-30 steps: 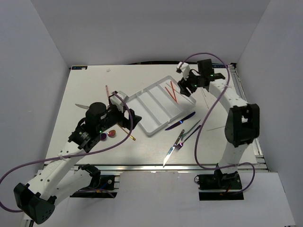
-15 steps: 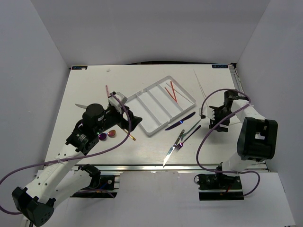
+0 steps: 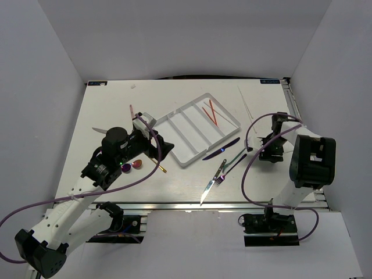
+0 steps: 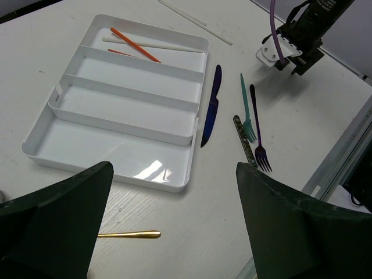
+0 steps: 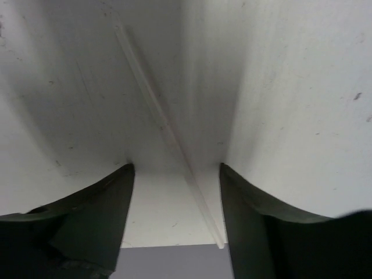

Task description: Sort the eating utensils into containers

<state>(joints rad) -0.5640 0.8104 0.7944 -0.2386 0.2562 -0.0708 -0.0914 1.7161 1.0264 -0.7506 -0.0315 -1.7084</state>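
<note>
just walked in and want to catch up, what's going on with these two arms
Two arms are sorting cutlery into a white tray. Only one end compartment is in use, holding red-orange chopsticks. The right gripper is open and low over the table, fingers either side of a thin white stick. The left gripper hovers open and empty near the tray. A purple knife, a teal fork and a purple fork lie loose beside the tray.

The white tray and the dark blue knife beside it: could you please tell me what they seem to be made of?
The tray looks like glossy moulded white plastic: rounded walls and a bright glare patch on its floor. The knife is probably metal with an iridescent purple-blue coating, judging by its thin blade and sheen.
</note>
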